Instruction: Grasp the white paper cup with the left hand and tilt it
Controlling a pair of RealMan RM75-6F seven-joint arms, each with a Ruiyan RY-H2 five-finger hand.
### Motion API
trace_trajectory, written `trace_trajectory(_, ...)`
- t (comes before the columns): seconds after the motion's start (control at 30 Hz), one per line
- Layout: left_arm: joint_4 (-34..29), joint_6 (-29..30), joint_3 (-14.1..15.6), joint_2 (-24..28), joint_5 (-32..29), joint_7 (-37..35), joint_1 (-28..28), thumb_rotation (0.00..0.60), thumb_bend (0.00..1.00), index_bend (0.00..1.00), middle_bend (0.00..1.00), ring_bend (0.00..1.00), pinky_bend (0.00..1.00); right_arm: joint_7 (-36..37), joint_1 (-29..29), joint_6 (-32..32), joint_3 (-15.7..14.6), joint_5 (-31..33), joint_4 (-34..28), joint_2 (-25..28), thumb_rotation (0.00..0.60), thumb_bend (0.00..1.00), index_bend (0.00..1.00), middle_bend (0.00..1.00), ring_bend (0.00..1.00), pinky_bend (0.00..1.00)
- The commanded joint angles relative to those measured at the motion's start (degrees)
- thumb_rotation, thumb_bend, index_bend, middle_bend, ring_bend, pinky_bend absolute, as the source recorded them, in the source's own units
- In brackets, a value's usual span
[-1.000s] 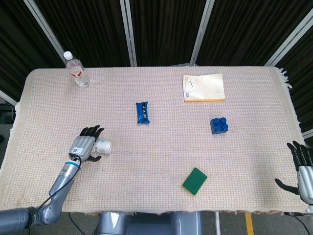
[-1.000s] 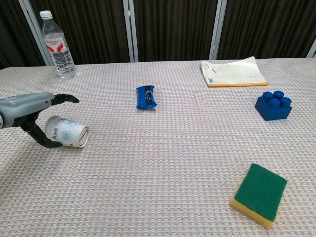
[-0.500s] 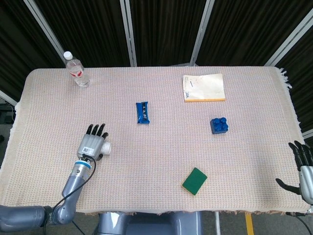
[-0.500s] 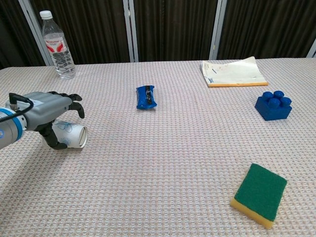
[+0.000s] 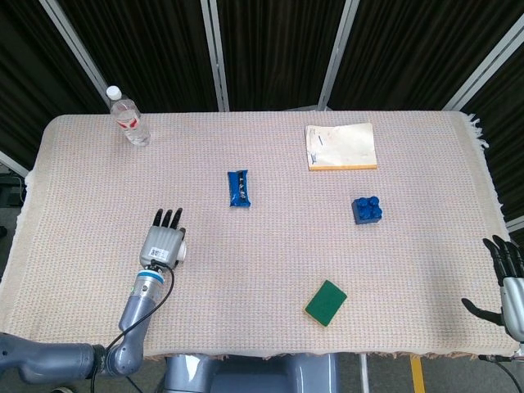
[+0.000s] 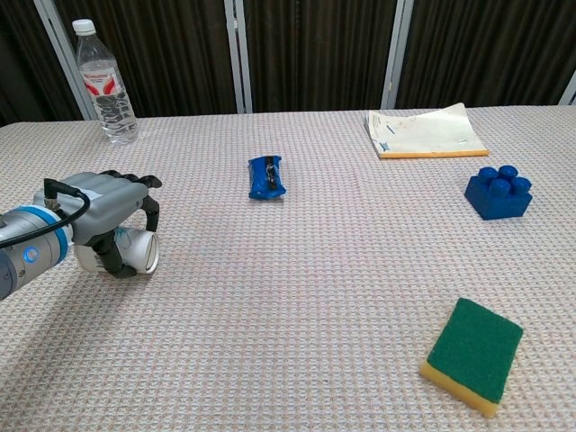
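Note:
The white paper cup [image 6: 139, 252] lies on its side on the woven cloth at the front left, its base facing right. My left hand [image 6: 103, 209] sits over it, thumb and a finger curving down around the cup's body near the base. In the head view the left hand [image 5: 164, 243] hides nearly all of the cup [image 5: 182, 245], and only a white sliver shows at the hand's right side. My right hand [image 5: 508, 285] hangs off the table's front right corner with its fingers spread, holding nothing.
A water bottle [image 5: 128, 117] stands at the back left. A blue packet [image 5: 239, 188] lies mid-table, a notebook [image 5: 341, 146] at the back right, a blue block [image 5: 367, 210] in front of it, and a green sponge [image 5: 326, 302] near the front edge.
My left hand has swung from beside the cup to over it and closed its thumb and a finger around it. The cup turned slightly. The right hand barely moved.

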Motion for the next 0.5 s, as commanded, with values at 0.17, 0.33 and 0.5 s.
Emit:
trace_trajectory(0.17, -2.59, -1.45, -1.80, 1.34, 4.86, -11.47, 2.32, 0.600, 0.16, 0.44, 0.00, 0.00, 0.00, -0.15, -0.01, 0.03, -0.04, -0.08, -0.06, -0.03, 0.600, 0.00, 0.00, 0.00, 0.00, 0.00)
trace_trajectory(0.33, -2.48, -3.10, -3.56, 0.72, 12.07, -26.77, 4.66, 0.600, 0.16, 0.44, 0.00, 0.00, 0.00, -0.41, 0.05, -0.12, -0.10, -0.08, -0.14, -0.09, 0.600, 0.00, 0.00, 0.00, 0.00, 0.00)
trace_trajectory(0.5, 0.48, -5.07, -4.78, -1.12, 21.43, -48.50, 7.27, 0.600, 0.16, 0.44, 0.00, 0.00, 0.00, -0.39, 0.07, -0.12, -0.11, -0.14, -0.15, -0.08, 0.600, 0.00, 0.00, 0.00, 0.00, 0.00)
